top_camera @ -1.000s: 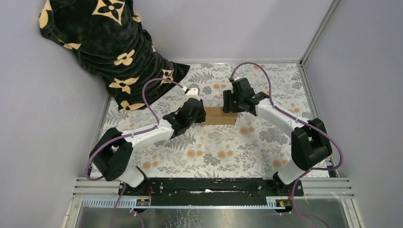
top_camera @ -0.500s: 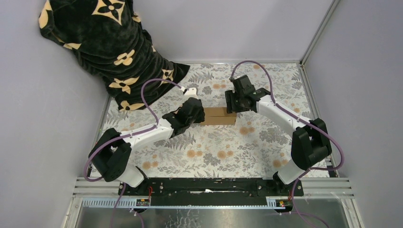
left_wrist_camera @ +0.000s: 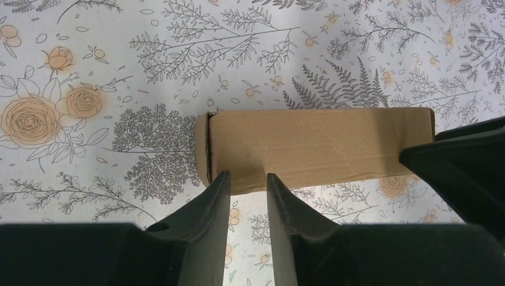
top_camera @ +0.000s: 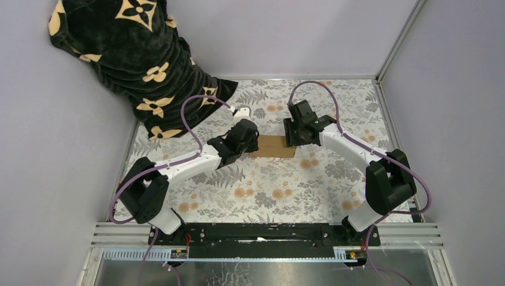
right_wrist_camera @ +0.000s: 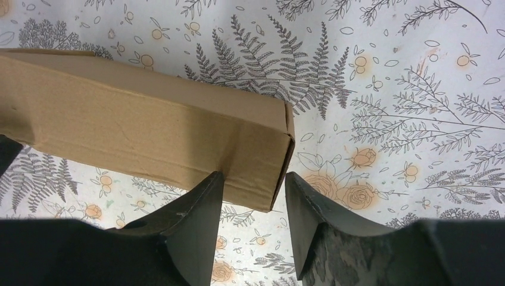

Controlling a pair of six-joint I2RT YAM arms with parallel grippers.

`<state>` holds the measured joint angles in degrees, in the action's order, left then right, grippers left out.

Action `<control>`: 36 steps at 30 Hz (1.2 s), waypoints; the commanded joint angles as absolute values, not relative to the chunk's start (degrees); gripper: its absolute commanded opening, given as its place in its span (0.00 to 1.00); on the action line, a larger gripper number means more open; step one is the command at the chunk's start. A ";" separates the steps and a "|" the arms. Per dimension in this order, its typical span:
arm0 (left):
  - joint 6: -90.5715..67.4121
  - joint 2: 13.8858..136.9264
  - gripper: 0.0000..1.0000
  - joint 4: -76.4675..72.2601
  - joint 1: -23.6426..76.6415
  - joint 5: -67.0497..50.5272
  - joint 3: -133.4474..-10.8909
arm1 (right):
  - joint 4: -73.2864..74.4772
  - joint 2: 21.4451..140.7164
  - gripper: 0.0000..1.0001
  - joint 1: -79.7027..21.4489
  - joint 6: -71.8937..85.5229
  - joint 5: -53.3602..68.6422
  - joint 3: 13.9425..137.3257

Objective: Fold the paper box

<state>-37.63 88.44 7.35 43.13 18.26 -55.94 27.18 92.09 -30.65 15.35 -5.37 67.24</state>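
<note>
The paper box [top_camera: 273, 145] is a small closed brown cardboard box lying flat on the floral cloth, long side left to right. In the left wrist view the paper box [left_wrist_camera: 315, 149] fills the middle. My left gripper [left_wrist_camera: 245, 179] is open a narrow way, its tips over the box's near edge close to the left end, with nothing between them. From the top, the left gripper [top_camera: 250, 140] sits at the box's left end. My right gripper [right_wrist_camera: 253, 177] is open and straddles the end corner of the paper box [right_wrist_camera: 149, 128], with a gap at one finger. The right gripper [top_camera: 296, 134] is at the right end.
A black blanket with tan flower shapes [top_camera: 131, 53] is heaped at the back left, spilling onto the floral cloth [top_camera: 268, 190]. Grey walls close the back and both sides. A metal rail [top_camera: 388, 119] runs along the right edge. Purple cables loop above both wrists.
The right gripper has come closer in over the box's right end and its jaws have narrowed. The left gripper has hardly moved, its jaws unchanged. The box has stayed put.
</note>
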 commanded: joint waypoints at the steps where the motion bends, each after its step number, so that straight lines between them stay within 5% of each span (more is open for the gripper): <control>1: -37.83 91.59 0.36 11.28 44.06 18.26 -57.70 | 27.85 93.91 0.50 -31.55 16.69 -8.66 63.32; 12: -37.20 89.65 0.36 14.30 44.81 20.09 -60.75 | 32.77 91.42 0.58 -31.52 13.96 -12.46 72.20; 36: -35.42 93.46 0.37 12.97 44.61 20.07 -65.92 | 32.37 99.32 0.56 -38.66 14.71 -5.72 82.03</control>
